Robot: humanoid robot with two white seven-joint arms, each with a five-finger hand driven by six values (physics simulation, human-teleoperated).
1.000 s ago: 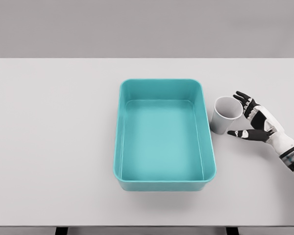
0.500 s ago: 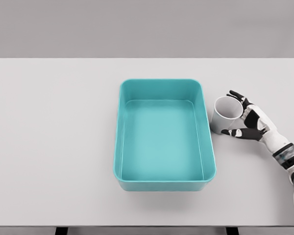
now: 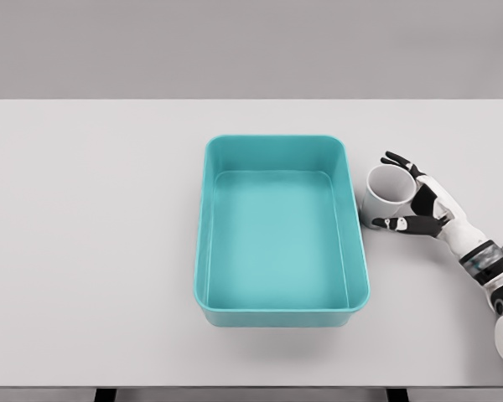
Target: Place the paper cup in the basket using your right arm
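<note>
A white paper cup [image 3: 375, 206] stands on the table just right of the teal basket [image 3: 203, 251], tipped slightly with its mouth toward the right. My right hand [image 3: 386, 190] comes in from the lower right and brackets the cup. Its fingers [image 3: 400, 161] reach past the far side of the rim and the thumb [image 3: 396, 224] lies along the near side. The fingers are still extended, not curled tight, and the cup rests on the table. The basket is an empty rectangular tub in the middle of the table. My left arm is out of view.
The white table [image 3: 92, 251] spans the whole view, with its front edge near the bottom of the picture. The basket's right wall [image 3: 358, 243] rises close beside the cup.
My right hand has slid left and a little farther along the table, closing in around the cup. The cup has stayed in about the same place and sits at about the same tilt.
</note>
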